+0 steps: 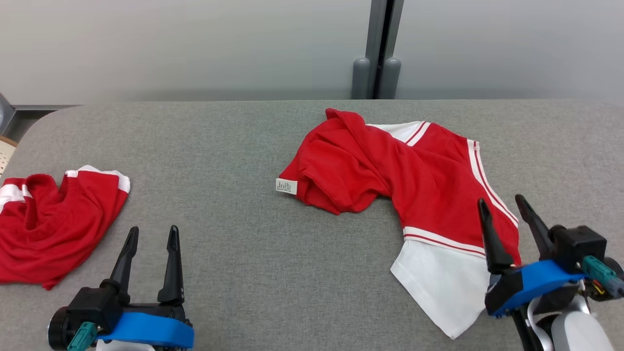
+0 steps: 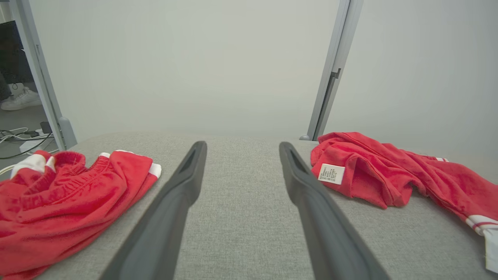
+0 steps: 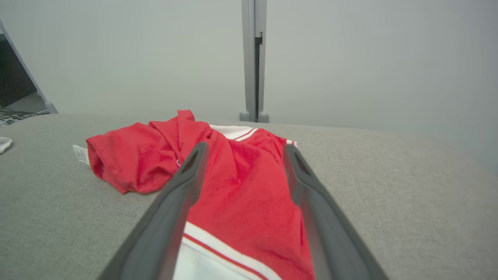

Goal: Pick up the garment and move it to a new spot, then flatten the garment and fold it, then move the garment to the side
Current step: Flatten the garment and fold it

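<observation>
The garment [image 1: 414, 180], a red shirt with white trim, lies crumpled right of the worktop's middle, at about 3 o'clock in the head view. Its white sleeve [image 1: 438, 287] spreads flat toward 5 o'clock, and a small white label [image 1: 286, 186] sticks out at its 9 o'clock edge. The right claw [image 1: 500, 200] is at the garment's 4 o'clock side with its fingers spread wide and nothing between them. In the right wrist view red cloth shows in the gap, but I cannot tell whether the fingers touch it. The left claw [image 1: 153, 229] sits at 7 o'clock, equally wide open and empty, over bare surface.

The worktop [image 1: 243, 146] is covered in grey woven fabric, smooth, with rounded corners. Red shorts [image 1: 53, 224] with white trim are bunched at its 9 o'clock edge, well apart from the garment. Behind, at 12 o'clock, stands a plain pale wall [image 1: 195, 44], split by a grey post [image 1: 382, 48]. In the left wrist view, cables [image 2: 19, 136] lie on the floor [image 2: 15, 116] past the worktop's corner.
</observation>
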### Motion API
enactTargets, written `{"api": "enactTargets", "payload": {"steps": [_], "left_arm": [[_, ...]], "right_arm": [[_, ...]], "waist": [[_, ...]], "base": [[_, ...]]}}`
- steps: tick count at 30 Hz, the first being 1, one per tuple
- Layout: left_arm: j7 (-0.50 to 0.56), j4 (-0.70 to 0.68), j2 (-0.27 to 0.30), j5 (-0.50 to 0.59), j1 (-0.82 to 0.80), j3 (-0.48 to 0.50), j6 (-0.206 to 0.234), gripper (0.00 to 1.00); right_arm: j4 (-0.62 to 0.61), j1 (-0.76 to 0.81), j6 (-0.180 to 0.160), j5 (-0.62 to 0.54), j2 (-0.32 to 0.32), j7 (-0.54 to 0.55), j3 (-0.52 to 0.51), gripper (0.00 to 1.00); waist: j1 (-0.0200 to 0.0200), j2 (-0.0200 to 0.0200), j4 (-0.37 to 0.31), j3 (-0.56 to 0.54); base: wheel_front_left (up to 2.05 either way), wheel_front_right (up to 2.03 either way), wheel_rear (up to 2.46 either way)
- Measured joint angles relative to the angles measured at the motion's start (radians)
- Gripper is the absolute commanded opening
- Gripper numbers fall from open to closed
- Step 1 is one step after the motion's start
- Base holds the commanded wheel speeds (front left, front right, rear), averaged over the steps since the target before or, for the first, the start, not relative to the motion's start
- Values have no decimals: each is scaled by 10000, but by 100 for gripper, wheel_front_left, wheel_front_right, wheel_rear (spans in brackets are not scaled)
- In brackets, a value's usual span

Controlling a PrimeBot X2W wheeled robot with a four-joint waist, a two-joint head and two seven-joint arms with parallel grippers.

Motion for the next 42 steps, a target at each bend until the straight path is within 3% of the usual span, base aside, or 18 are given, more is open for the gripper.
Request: {"api": "enactTargets", "payload": {"steps": [7,17,24,31,42], "left_arm": [[92,115,61,-58,4,-54,50,100],[784,318,50,-161,-501,-173,274,100],[2842,1001,-261,-468,-2841,-817,98,100],[5242,3093,-662,-1267,-5708,-1085,65,100],[6172,5388,-652,-1762,-8481,-711,435,100]], "right_arm": [[-1505,1195,0,61,217,506,-77,100],[-2080,1427,0,244,255,823,153,100],[-2046,1084,-2,330,261,846,546,100],[-1712,291,0,449,261,589,1283,100],[-800,-712,0,1057,267,-316,2284,100]], "waist": [[1,0,-322,-38],[2,0,-628,270],[3,0,-846,827],[5,0,-1439,1584],[5,0,-2902,2849]], "base": [[0,0,0],[0,0,0],[0,0,0],[0,0,0],[0,0,0]]}}
